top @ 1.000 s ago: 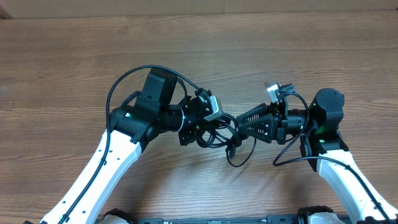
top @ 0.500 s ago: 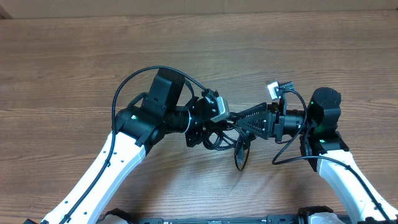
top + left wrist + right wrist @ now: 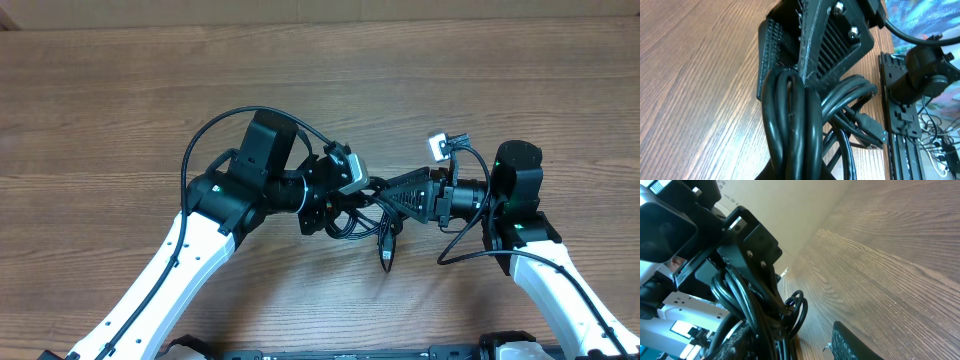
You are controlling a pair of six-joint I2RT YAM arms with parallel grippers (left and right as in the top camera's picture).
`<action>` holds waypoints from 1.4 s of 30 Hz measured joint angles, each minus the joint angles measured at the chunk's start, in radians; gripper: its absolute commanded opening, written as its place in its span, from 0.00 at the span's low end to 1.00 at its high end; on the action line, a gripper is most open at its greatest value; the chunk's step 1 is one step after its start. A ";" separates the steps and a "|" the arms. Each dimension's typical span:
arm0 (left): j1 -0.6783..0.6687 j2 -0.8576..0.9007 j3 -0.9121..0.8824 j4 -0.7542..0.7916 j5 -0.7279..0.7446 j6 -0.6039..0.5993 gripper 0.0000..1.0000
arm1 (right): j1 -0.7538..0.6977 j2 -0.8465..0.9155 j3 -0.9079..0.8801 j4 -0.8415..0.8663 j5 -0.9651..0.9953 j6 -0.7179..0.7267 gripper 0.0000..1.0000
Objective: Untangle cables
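Observation:
The cables [image 3: 352,222] are a bunch of thin black cords hanging between my two grippers at mid-table. One plug end [image 3: 386,258] dangles toward the front. My left gripper [image 3: 340,208] is shut on the bunch. In the left wrist view several strands [image 3: 790,115] rise out of its jaws, which are hidden beneath them. My right gripper [image 3: 385,198] faces it from the right, open. In the right wrist view the cords [image 3: 752,310] run along its left finger, and its right finger [image 3: 852,345] stands apart from them. A plug [image 3: 871,131] shows low behind the bunch.
The wooden table [image 3: 120,100] stretches wide on every side. Each arm's own thicker black cable loops near it, one at the left [image 3: 215,130] and one at the right [image 3: 470,250]. A black rail [image 3: 897,110] runs along the table's front edge.
My left arm has shifted right with the bunch. The loose loop that hung toward the front has drawn in to a single dangling plug end. The right gripper has turned slightly.

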 measured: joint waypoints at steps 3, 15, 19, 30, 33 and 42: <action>0.000 0.000 -0.003 0.024 -0.001 -0.019 0.04 | 0.000 0.000 0.000 -0.017 0.012 -0.005 0.43; -0.006 0.000 -0.006 0.168 0.036 -0.074 0.04 | 0.000 0.000 0.003 -0.088 0.045 -0.058 0.43; -0.008 0.001 -0.006 0.193 0.105 -0.079 0.04 | 0.000 -0.003 0.004 -0.102 0.063 -0.060 0.43; -0.008 0.032 -0.016 0.193 0.227 -0.101 0.04 | 0.018 -0.022 0.013 -0.211 0.239 -0.047 0.58; -0.008 0.033 -0.016 0.183 0.233 -0.102 0.04 | 0.025 -0.029 0.013 -0.210 0.285 -0.029 0.60; -0.008 0.039 -0.016 0.129 0.294 -0.123 0.04 | 0.035 -0.030 0.014 -0.211 0.509 0.009 0.61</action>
